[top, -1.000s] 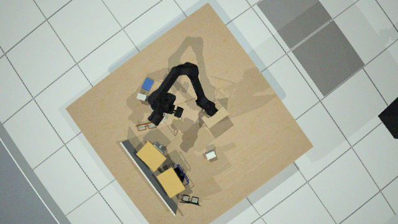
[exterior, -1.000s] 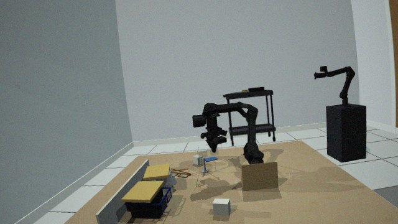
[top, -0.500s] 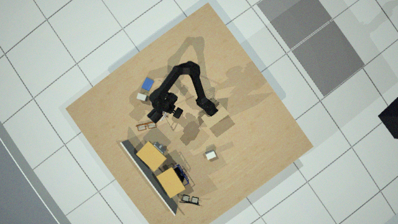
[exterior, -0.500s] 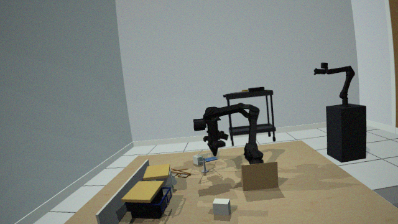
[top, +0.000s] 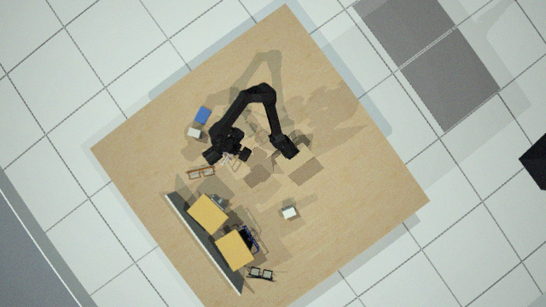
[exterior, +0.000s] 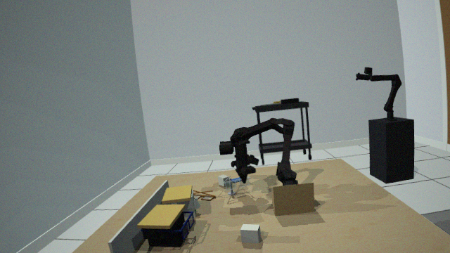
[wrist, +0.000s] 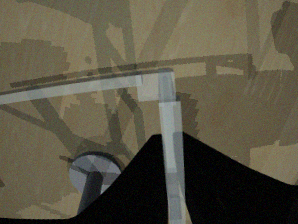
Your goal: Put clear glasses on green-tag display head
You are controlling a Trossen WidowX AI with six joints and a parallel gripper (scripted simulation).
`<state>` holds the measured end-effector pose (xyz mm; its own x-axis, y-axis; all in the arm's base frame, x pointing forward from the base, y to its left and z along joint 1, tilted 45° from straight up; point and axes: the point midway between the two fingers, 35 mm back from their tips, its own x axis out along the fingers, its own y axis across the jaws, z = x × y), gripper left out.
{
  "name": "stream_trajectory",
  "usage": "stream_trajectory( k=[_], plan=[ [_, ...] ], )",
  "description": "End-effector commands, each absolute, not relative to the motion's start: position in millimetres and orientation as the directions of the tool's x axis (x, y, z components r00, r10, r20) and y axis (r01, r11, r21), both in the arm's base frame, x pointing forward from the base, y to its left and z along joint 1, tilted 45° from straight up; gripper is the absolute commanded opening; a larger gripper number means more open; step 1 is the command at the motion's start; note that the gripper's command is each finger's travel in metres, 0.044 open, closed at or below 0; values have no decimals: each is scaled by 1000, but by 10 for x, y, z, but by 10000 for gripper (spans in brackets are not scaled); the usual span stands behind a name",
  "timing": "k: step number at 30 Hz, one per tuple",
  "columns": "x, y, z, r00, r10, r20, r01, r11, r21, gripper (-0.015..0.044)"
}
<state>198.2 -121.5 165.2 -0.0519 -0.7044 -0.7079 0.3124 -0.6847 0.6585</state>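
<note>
My gripper (exterior: 244,180) (wrist: 167,143) is shut on the clear glasses (top: 225,159) (wrist: 70,89). In the wrist view one pale bar lies between the fingertips, and a long bar runs left from the corner above them. The glasses hang above the table, near the small round-based stand (exterior: 231,189) (wrist: 95,172). A grey display head (top: 219,201) (exterior: 195,204) sits mostly hidden under one yellow board. A black head (top: 245,239) (exterior: 164,237) wearing blue glasses (top: 254,245) (exterior: 190,218) sits under the other. I cannot see the green tag.
Yellow boards (top: 207,214) (top: 234,250) overhang the heads before a grey wall (top: 205,243) (exterior: 140,218). Orange glasses (top: 201,172) (exterior: 207,197) lie near the arm, black glasses (top: 261,274) by the front head. White blocks (top: 194,132) (top: 288,211), a blue block (top: 202,115) and an upright brown panel (exterior: 293,199) stand around.
</note>
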Motion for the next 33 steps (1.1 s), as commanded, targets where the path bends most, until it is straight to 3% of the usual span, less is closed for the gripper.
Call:
stream_trajectory(
  k=[1,33],
  plan=[
    [1946,-1218,1624,-57,-703,-708,320,-685,654,0],
    [1755,-1180,1601,-58,-703,-709,321,-685,654,0]
  ],
)
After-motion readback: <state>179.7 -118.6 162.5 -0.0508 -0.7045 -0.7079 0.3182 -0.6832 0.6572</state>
